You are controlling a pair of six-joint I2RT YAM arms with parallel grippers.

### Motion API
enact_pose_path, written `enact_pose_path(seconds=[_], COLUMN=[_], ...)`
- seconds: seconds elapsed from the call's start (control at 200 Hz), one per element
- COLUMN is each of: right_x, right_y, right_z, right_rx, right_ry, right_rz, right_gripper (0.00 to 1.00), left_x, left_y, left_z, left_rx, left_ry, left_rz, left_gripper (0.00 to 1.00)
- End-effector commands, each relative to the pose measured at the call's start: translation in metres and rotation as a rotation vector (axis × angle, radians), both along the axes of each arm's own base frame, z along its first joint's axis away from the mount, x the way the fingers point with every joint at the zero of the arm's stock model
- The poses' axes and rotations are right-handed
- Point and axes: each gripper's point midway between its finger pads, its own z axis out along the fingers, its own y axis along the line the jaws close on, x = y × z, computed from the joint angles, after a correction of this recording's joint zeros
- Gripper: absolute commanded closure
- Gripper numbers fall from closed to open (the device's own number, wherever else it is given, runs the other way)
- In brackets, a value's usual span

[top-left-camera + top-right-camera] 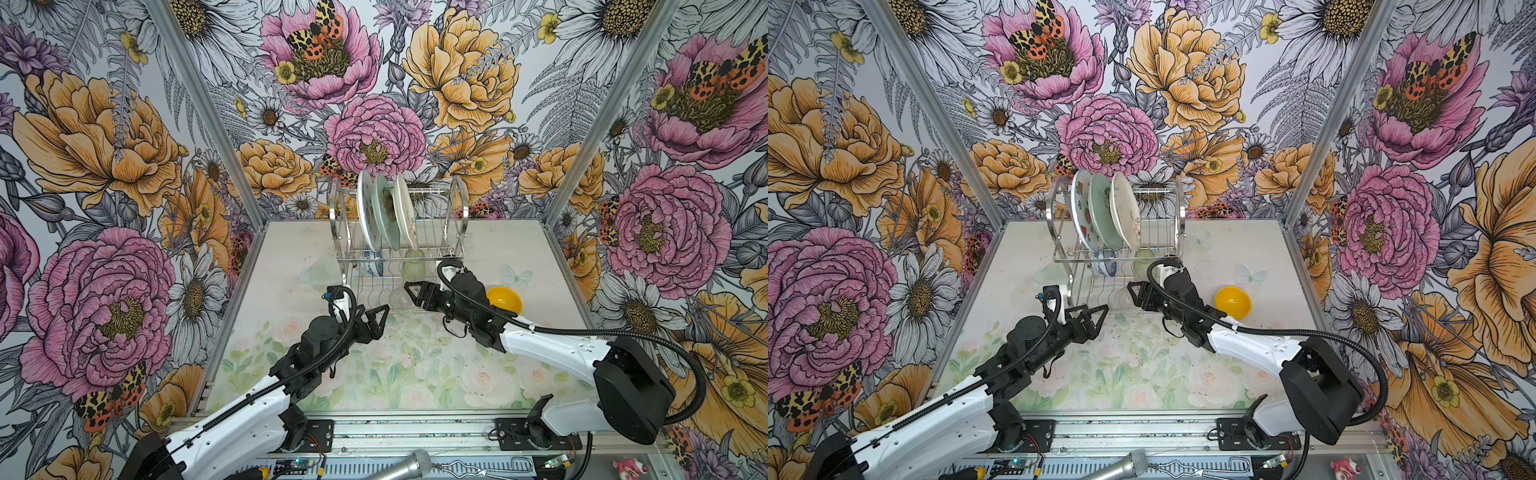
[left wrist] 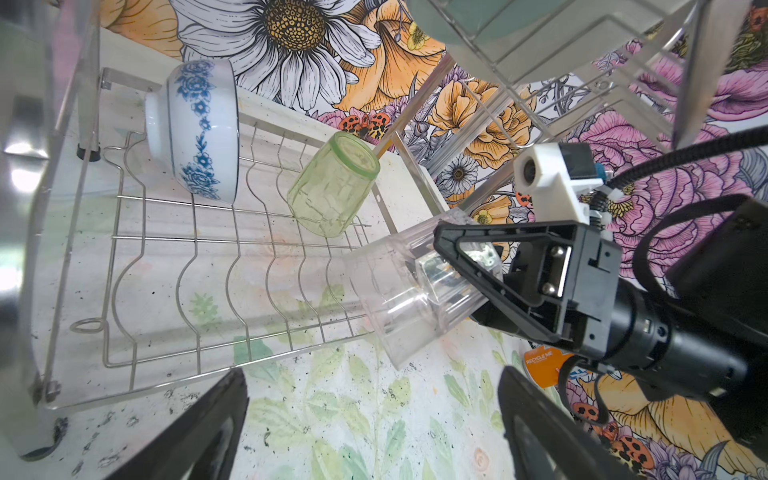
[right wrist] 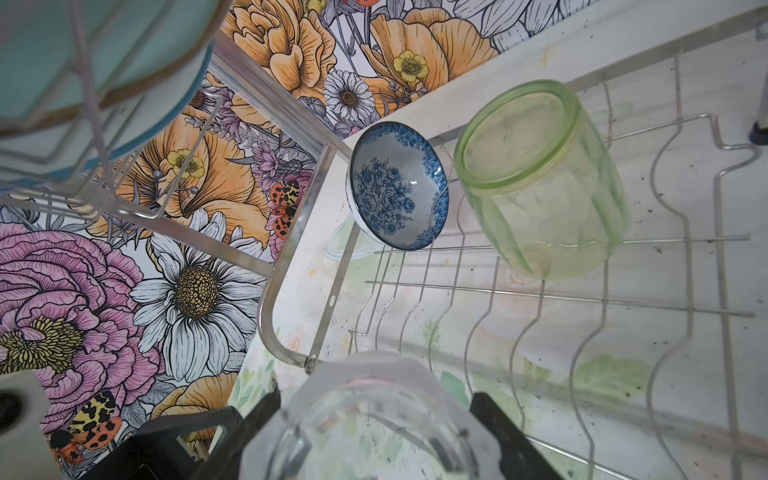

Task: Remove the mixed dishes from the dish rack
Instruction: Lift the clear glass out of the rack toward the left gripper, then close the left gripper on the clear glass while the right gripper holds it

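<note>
Just below mid-frame in both top views, the clear glass (image 2: 399, 303) lies on its side at the dish rack (image 3: 296, 232)'s front edge, axis in line with the right tool (image 3: 374, 405) clamping it; the left tool (image 2: 372, 376) gapes empty.

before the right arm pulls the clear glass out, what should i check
1. Right gripper shut on clear glass: ok.
2. Glass lifted off the dish rack wires: cannot tell.
3. Green tumbler apart from the glass: ok.
4. Left gripper open, empty, in front of the rack: ok.
5. Yellow bowl clear of the right arm: ok.
</note>
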Motion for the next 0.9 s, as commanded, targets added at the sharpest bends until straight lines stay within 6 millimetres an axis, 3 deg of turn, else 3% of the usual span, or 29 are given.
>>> enact_pose_path(seconds=[0.0,0.11,0.38,0.896], right_x=[0.001,-0.002,-0.007,-0.016], right_y=[-0.001,-0.002,0.003,0.012], right_z=[0.044,0.05,0.057,0.069], right_rx=[0.121,0.138,0.179,0.243], right_ry=[-0.084,-0.089,-0.083,-0.068], right_rz=[-0.004,0.007,0.04,0.101], right_gripper=[0.35,0.35,0.35,0.35], left_x=[-0.006,-0.008,-0.014,-0.014], left_y=[-0.011,-0.019,-0.038,-0.056], left_z=[0.005,0.011,0.022,0.032], left_rx=[-0.031,-0.064,-0.107,-0.103], left_ry=[-0.032,-0.055,-0.111,-0.178], left_rz=[-0.056,-0.093,-0.192,-0.258], left_gripper=[0.16,0.24,0.27,0.33])
